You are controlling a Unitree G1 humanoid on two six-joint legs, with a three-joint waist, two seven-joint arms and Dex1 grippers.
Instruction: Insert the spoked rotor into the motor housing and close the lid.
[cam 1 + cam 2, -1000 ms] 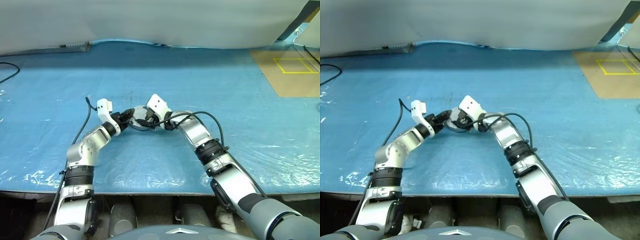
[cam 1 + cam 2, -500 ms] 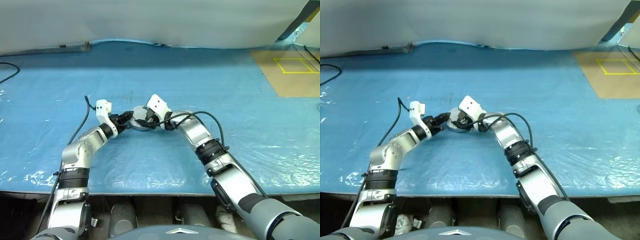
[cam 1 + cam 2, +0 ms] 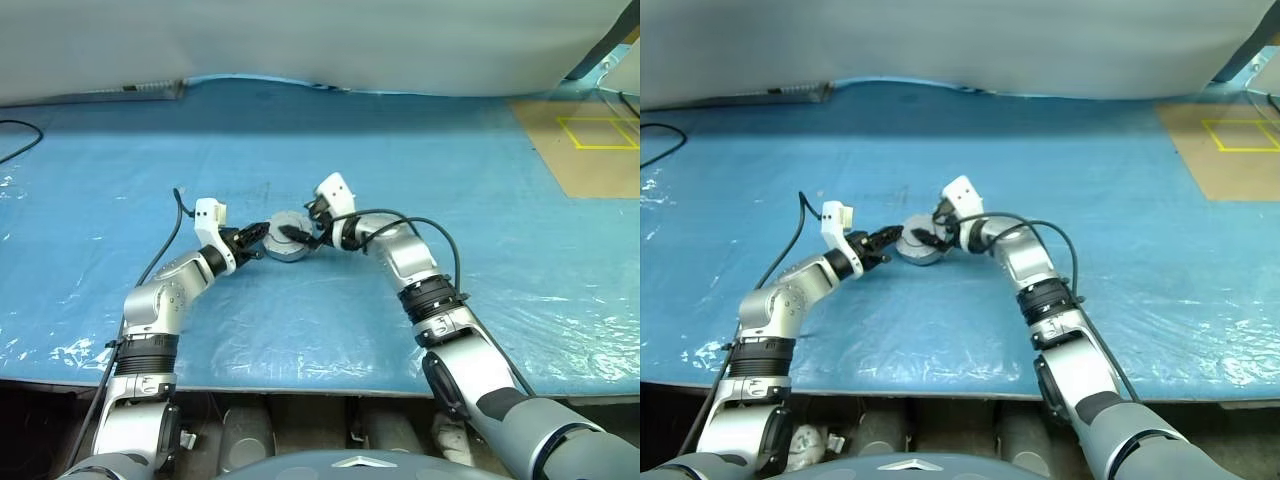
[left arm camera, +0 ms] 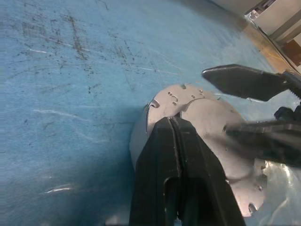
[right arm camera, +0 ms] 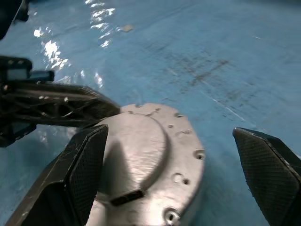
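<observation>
The motor housing (image 3: pixel 287 248) is a short silver drum on the blue table, near the middle. A flat silver lid (image 5: pixel 155 155) with a raised centre and small holes lies on top of it. The spoked rotor is out of view. My left gripper (image 3: pixel 258 236) is shut, and its tips (image 4: pixel 171 121) rest on the lid's left rim. My right gripper (image 5: pixel 169 136) is open on the drum's right side. Its two fingers (image 5: pixel 87 165) stand wide apart, one over the lid and the other beyond its back right edge, and do not touch it.
A blue plastic sheet (image 3: pixel 420 150) covers the table. A brown board with a yellow square (image 3: pixel 590 140) lies at the back right. A black cable (image 3: pixel 15 135) runs along the far left. The table's front edge (image 3: pixel 300 385) is close to me.
My right gripper has opened wider, moved a little, and its wrist has rolled. The left gripper has stayed shut in place.
</observation>
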